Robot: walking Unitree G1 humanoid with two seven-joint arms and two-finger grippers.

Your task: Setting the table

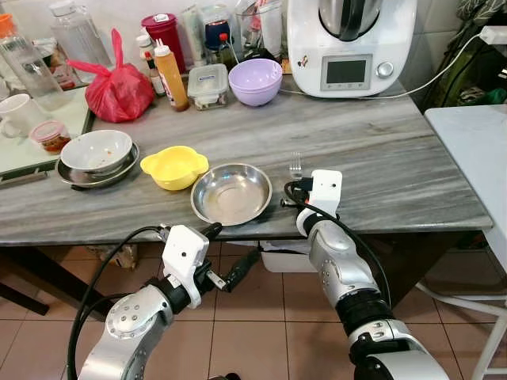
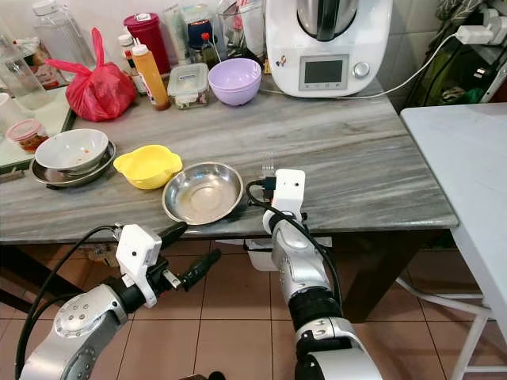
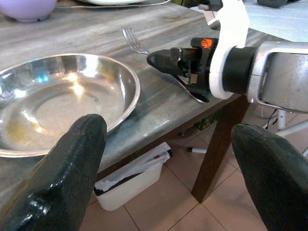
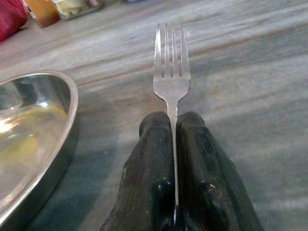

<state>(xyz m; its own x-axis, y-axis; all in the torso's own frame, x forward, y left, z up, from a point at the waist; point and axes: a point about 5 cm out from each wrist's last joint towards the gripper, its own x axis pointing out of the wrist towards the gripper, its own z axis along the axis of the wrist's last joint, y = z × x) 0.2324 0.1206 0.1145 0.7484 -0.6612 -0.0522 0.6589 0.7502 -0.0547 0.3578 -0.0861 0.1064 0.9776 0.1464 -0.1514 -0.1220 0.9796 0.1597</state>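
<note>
You're mid-placement: the right gripper [image 4: 174, 144] has its fingers clamped on the fork [image 4: 172, 72], tines pointing far, just right of the steel plate [image 1: 231, 192] near the table's [image 1: 396, 158] near edge, so next lower it flat and release. The right wrist view shows the pinch on the handle that the eye views hide, while the left wrist view shows the left gripper [image 1: 230, 257] spread wide and empty just past the table edge.

Silver arms, white wrist housings, black cables — black-fingered right claw [image 4: 174, 126]

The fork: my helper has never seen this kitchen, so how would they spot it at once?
On the grey marbled table, find the steel bowl near the front edge. Just to its right, the right gripper pinches the fork by its handle, tines pointing toward the white appliance. It is the table's one piece of cutlery among bowls.
</note>
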